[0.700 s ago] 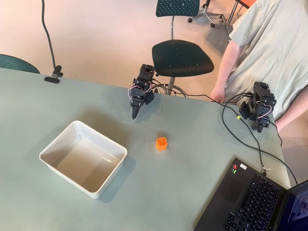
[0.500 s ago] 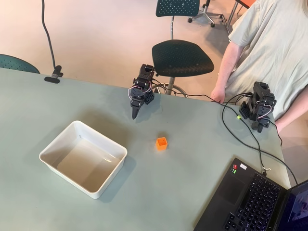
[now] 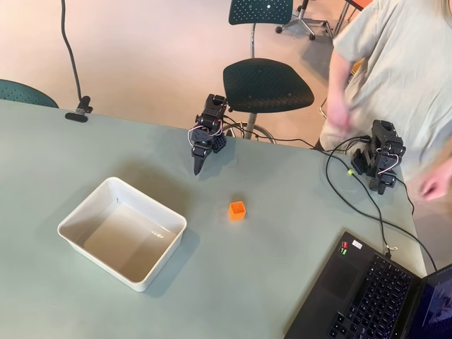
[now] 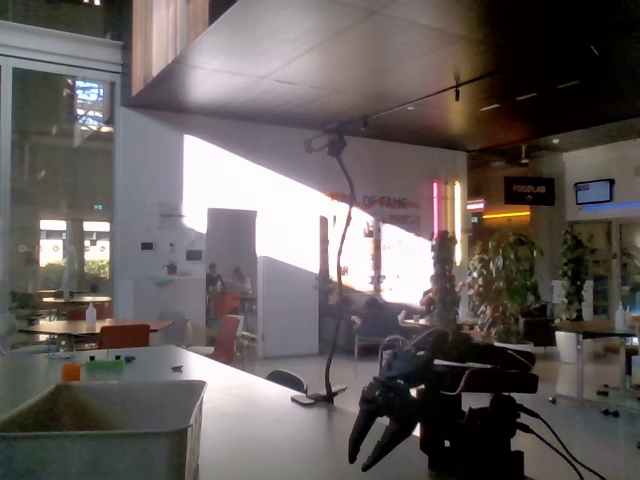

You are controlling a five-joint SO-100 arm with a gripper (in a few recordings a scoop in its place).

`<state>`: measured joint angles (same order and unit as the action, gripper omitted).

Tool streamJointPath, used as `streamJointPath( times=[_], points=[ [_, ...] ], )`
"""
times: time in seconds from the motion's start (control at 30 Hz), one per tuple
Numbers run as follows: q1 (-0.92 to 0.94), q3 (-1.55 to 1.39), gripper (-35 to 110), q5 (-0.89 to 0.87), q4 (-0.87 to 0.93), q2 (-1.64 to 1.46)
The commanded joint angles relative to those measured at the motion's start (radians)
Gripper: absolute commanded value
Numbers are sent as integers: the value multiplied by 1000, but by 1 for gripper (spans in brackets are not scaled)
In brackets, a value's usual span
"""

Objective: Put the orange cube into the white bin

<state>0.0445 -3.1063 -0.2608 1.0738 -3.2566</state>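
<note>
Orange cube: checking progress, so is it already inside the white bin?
No, the orange cube sits on the table, apart from the white bin.

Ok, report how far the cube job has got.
Done: nothing. The orange cube sits on the table, outside the white bin, which looks empty. In hand: nothing; the gripper hangs folded near the table's far edge, apart from the cube, fingers parted in the fixed view. Left: reach, grasp, carry, drop into the bin.
</note>
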Motion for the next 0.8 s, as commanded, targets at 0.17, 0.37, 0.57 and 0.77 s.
streamJointPath(
  times=[0.17,0.37,0.57,0.77],
  points=[
    [-3,3,10,-2,2,2],
    [5,3,10,2,-2,2],
    [9,60,10,9,-29,-28],
    [11,190,10,11,-199,-97]
  ],
)
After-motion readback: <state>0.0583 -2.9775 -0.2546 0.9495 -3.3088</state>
